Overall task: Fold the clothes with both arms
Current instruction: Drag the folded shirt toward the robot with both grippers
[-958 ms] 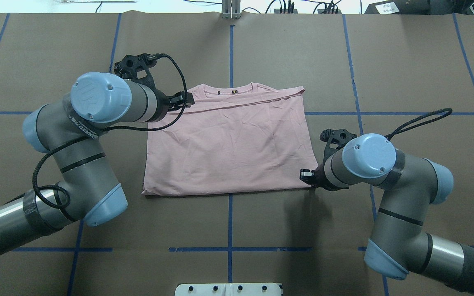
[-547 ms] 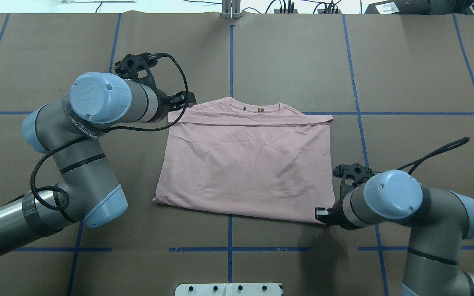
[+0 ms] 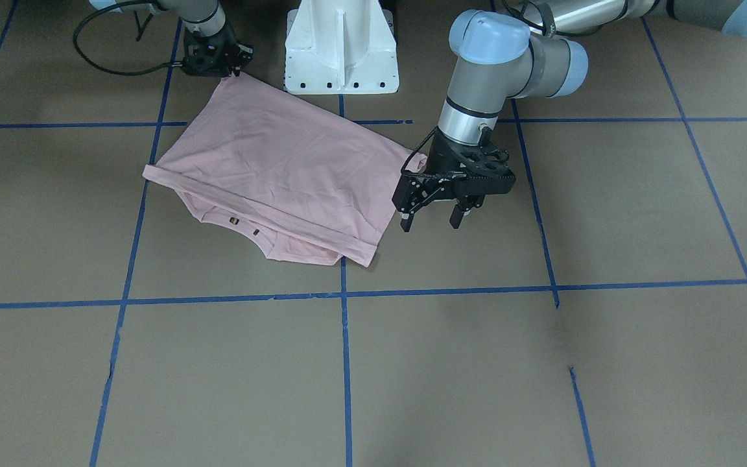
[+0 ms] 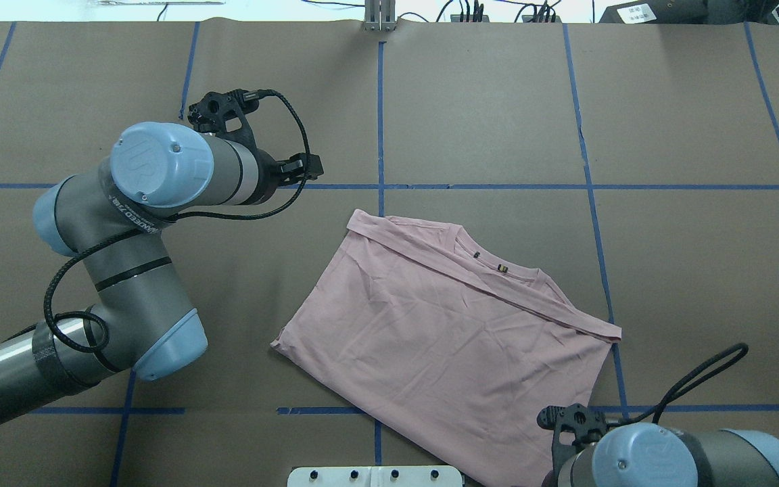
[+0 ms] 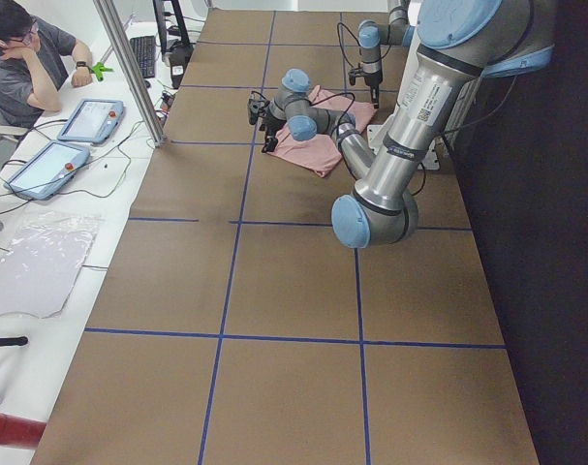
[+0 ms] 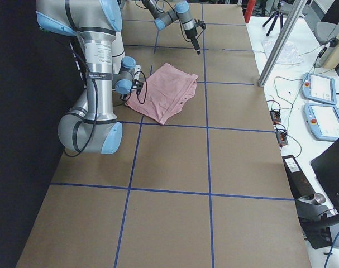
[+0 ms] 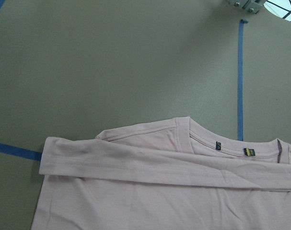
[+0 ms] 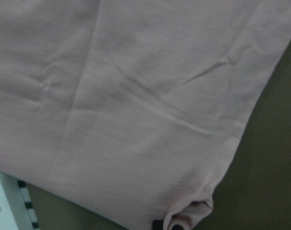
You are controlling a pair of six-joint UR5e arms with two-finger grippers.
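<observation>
The pale pink T-shirt (image 4: 443, 352) lies folded and skewed on the brown table, its collar (image 4: 498, 260) toward the far right. Its print is hidden. My right gripper (image 3: 229, 70) is shut on the shirt's hem corner next to the pedestal. The right wrist view shows that corner (image 8: 191, 213) bunched up at the bottom edge. In the overhead view the bottom edge cuts off the right gripper. My left gripper (image 3: 430, 222) hangs open just off the shirt's side edge (image 3: 399, 175), holding nothing. The left wrist view looks down on the folded shoulder and collar (image 7: 231, 143).
The white pedestal base (image 3: 341, 52) stands at the table's near edge, right beside the held corner. Blue tape lines (image 4: 379, 122) grid the brown table cover. A person (image 5: 22, 58) sits at a side desk with tablets (image 5: 85, 121) beyond a metal post (image 5: 129, 68).
My right gripper has dragged the shirt toward the robot's base, turning it askew. The left gripper has stayed where it was.
</observation>
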